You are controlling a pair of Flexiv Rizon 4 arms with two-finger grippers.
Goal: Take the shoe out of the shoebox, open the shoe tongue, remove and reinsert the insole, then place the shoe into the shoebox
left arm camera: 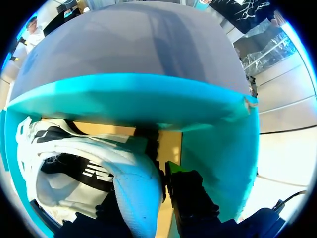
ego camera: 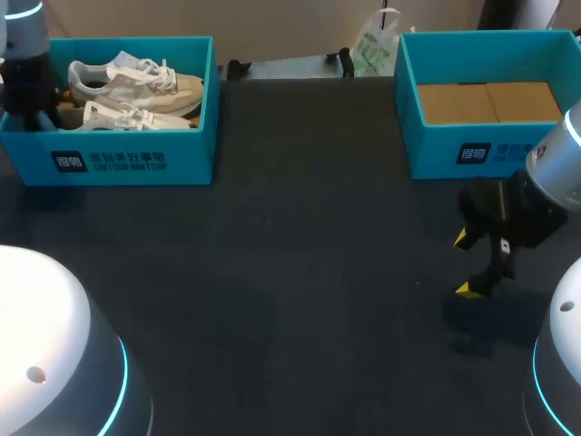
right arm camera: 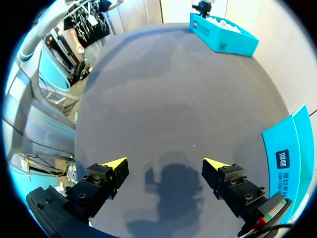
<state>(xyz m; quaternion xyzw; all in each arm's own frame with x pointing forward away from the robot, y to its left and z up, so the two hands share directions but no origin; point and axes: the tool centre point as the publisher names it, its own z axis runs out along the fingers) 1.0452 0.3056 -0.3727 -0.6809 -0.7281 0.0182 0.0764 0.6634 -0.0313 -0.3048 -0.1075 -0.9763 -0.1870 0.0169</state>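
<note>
The shoe (left arm camera: 131, 191) lies in the teal shoebox (ego camera: 127, 163) at the table's (ego camera: 300, 272) ten o'clock corner, next to a second shoe (ego camera: 136, 77), both with heels toward the box's nine o'clock end. That layout probably explains the left arm's position. The left end effector (left arm camera: 171, 193) is sunk into that end of the box, and the heel is pressed right against it, likely because the stiff heel gives the firmest hold for lifting. It has actually closed on the heel, though the shoe hides much of it. The other shoebox (ego camera: 454, 150) sits at two o'clock and shows only its cardboard floor. The right end effector (ego camera: 467, 263) hovers at four o'clock, spread wide and holding nothing, well apart from the shoe. I judge it is parked there to work on the tongue and insole.
</note>
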